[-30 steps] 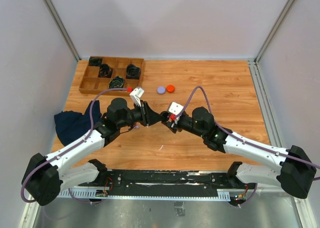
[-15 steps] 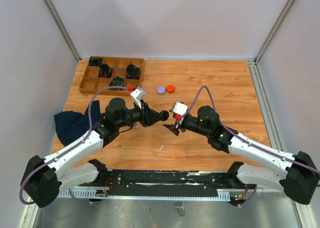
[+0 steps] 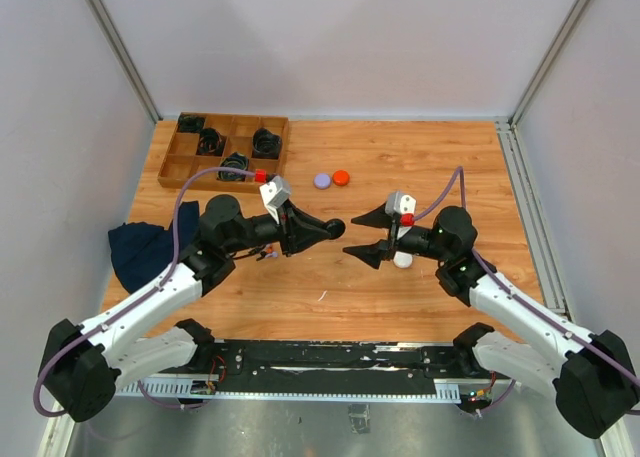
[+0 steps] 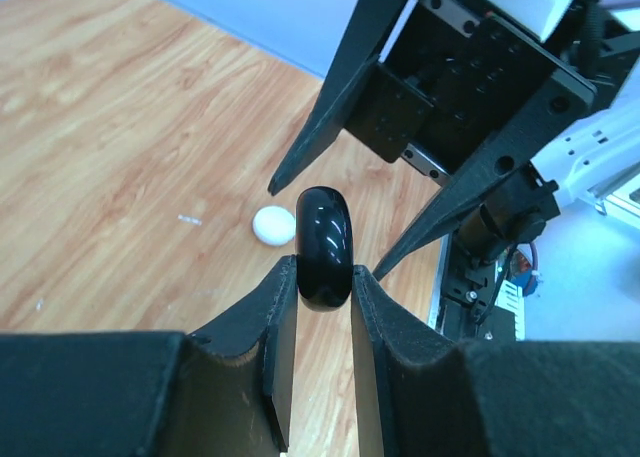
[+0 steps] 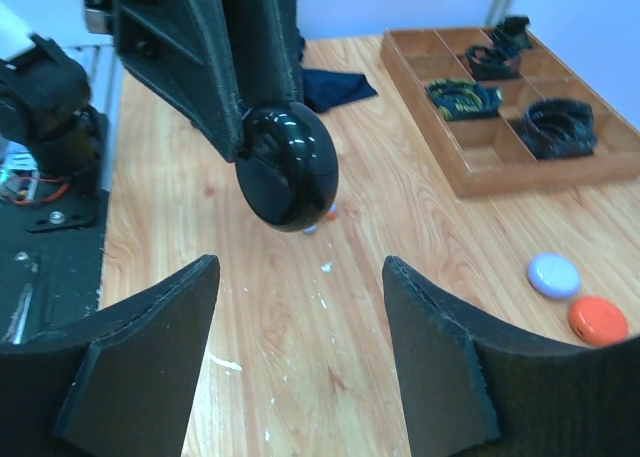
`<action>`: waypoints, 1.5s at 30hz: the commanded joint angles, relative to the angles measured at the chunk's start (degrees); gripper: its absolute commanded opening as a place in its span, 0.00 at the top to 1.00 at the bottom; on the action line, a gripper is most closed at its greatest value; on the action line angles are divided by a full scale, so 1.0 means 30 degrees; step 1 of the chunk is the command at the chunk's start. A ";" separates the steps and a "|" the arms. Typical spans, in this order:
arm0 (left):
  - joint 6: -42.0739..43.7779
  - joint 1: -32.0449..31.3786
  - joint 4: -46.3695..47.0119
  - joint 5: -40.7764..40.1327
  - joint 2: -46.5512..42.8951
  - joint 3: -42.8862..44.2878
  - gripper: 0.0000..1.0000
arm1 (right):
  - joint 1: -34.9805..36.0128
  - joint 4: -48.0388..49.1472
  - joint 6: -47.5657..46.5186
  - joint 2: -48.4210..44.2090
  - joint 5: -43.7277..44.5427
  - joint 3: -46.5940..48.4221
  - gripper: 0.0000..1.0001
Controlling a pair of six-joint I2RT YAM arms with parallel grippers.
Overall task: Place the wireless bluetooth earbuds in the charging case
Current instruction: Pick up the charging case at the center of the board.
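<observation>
My left gripper is shut on a glossy black round case and holds it edge-on above the table; the left wrist view shows the case pinched between both pads. My right gripper is open wide and empty, facing the case from the right with a small gap. In the right wrist view the case hangs just beyond the spread fingers. Tiny orange and purple earbuds lie on the table below the case, and they also show under the left arm.
A white round case lies on the table under the right wrist. A purple case and an orange case lie further back. A wooden divided tray with coiled black cables stands back left. A dark blue cloth lies at the left.
The two grippers were together at the black case. My right gripper has drawn back to the right and opened wide. The left still holds the case and has risen slightly.
</observation>
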 commanded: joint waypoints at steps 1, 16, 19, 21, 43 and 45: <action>0.1573 -0.0119 0.1688 0.1940 -0.0050 0.1110 0.97 | -0.0778 0.3454 0.1929 0.0204 -0.3575 -0.0055 0.34; 0.2179 -0.0265 0.2774 0.4443 0.0944 0.1891 0.98 | -0.0899 0.5878 0.4488 0.1639 -0.4912 0.1114 0.49; 0.2152 -0.0265 0.2769 0.4849 0.0943 0.1840 0.99 | -0.0923 0.5673 0.4472 0.1669 -0.5064 0.1290 0.51; 0.2152 -0.0265 0.2768 0.5036 0.0902 0.1818 0.99 | -0.0949 0.5615 0.4433 0.1652 -0.5116 0.1372 0.52; 0.2078 -0.0265 0.2786 0.4720 0.0725 0.1637 0.99 | -0.0956 0.6271 0.5534 0.2127 -0.5954 0.1813 0.68; 0.2107 -0.0265 0.2769 0.4729 0.0738 0.1627 0.99 | -0.0939 0.6837 0.5933 0.2256 -0.5998 0.1759 0.68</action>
